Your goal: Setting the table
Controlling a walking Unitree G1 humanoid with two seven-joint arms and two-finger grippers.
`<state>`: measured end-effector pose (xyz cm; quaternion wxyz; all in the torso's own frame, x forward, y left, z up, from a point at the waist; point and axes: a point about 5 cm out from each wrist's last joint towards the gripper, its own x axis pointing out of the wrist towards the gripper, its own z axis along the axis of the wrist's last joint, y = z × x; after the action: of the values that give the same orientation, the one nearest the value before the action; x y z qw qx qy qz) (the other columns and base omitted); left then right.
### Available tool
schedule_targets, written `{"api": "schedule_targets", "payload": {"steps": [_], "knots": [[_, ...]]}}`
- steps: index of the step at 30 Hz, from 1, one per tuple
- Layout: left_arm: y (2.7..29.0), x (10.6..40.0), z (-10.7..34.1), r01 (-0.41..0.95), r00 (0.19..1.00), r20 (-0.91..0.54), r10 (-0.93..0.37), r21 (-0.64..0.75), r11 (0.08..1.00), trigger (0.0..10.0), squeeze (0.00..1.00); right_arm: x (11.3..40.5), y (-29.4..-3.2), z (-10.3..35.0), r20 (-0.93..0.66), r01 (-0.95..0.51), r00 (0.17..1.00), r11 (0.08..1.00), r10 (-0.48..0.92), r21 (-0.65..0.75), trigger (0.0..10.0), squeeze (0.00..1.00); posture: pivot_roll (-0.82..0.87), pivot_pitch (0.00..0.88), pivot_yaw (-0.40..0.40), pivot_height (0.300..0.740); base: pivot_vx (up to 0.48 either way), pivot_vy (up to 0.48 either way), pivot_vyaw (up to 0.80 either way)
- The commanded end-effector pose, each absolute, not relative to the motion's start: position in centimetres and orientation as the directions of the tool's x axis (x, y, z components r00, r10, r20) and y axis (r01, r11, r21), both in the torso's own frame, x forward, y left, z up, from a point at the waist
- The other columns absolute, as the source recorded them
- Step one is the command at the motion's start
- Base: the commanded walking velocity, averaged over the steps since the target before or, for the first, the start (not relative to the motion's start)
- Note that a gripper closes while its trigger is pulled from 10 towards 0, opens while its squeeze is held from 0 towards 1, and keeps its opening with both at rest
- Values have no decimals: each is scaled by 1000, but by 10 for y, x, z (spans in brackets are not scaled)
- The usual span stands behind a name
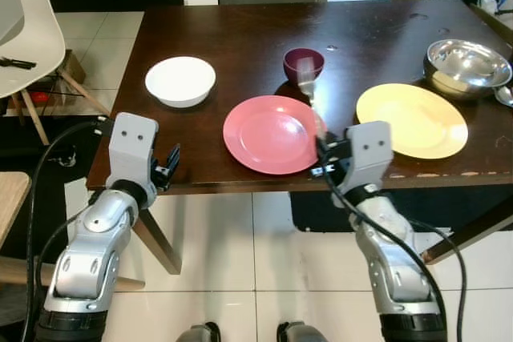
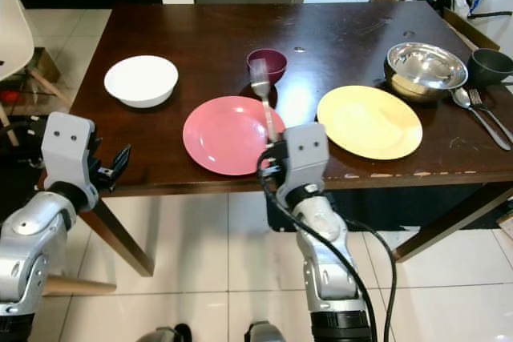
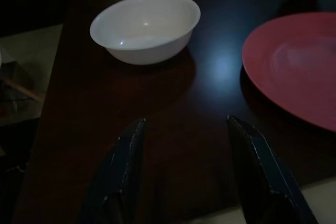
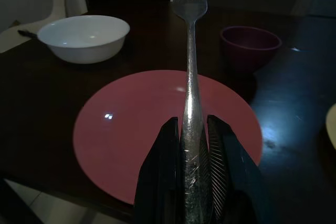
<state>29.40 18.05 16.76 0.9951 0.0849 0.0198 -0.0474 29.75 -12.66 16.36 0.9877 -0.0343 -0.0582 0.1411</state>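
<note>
Placing cutlery is judged to be the step in hand: the right gripper (image 1: 322, 159) carries a fork (image 1: 308, 88) at the near edge of the worktop (image 1: 240, 34), its tines raised over the right-hand rim of the pink plate (image 1: 268, 134). In the left eye view a white bowl (image 1: 180, 80) sits to the left, a maroon bowl (image 1: 304, 62) behind the plate, a yellow plate (image 1: 411, 119) to the right and a steel bowl (image 1: 467, 66) beyond it. The left gripper (image 1: 170, 166) hangs at the worktop's near-left edge.

In the right eye view the fork's handle runs down into the right gripper. A spoon and fork (image 2: 479, 111) lie near the right edge, beside a dark cup (image 2: 490, 64).

In the left wrist view the jaws stand spread, holding nothing, above bare worktop near the white bowl.

In the right wrist view the jaws are pressed together on the fork's handle; the tines point away, over the pink plate.

The next move calls for shifting the fork sideways off the plate, lowering it flat onto bare worktop beside the rim, then releasing.
</note>
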Motion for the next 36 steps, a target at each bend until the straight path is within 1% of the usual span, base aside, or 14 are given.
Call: {"api": "schedule_targets", "payload": {"steps": [1, 9, 13, 18, 23, 28, 36], "knots": [[181, 293, 156, 78, 996, -67, -67, 174, 982, 10000, 0, 297, -129, 163, 93, -278, 954, 958, 284, -75, 10000, 0, -94, 21, 43, 740, 0, 0, 0], [179, 291, 156, 72, 997, -49, -64, 180, 981, 10000, 0, 300, -137, 159, 85, -244, 964, 965, 253, -98, 10000, 0, -89, 14, 44, 740, 0, 0, 0], [177, 294, 158, 84, 996, -29, -79, 194, 977, 10000, 0, 297, -142, 148, 68, -198, 977, 977, 204, -79, 10000, 0, -88, 6, 67, 740, 0, 0, 0], [176, 296, 157, 87, 996, -25, -84, 206, 975, 10000, 0, 293, -142, 137, 51, -160, 985, 985, 163, -58, 10000, 0, -94, 2, 79, 740, 0, 0, 0], [174, 291, 149, 93, 995, -37, -88, 213, 973, 10000, 0, 288, -144, 126, 36, -130, 991, 990, 132, -48, 10000, 0, -98, 0, 84, 740, 0, 0, 0], [176, 286, 140, 83, 996, -60, -73, 201, 976, 10000, 0, 282, -141, 118, 23, -149, 988, 987, 151, -63, 10000, 0, -98, 0, 74, 740, 0, 0, 0], [175, 287, 139, 74, 996, -55, -65, 196, 978, 10000, 0, 286, -141, 125, 56, -156, 986, 986, 159, -57, 10000, 0, -97, 0, 69, 740, 0, 0, 0]]}}
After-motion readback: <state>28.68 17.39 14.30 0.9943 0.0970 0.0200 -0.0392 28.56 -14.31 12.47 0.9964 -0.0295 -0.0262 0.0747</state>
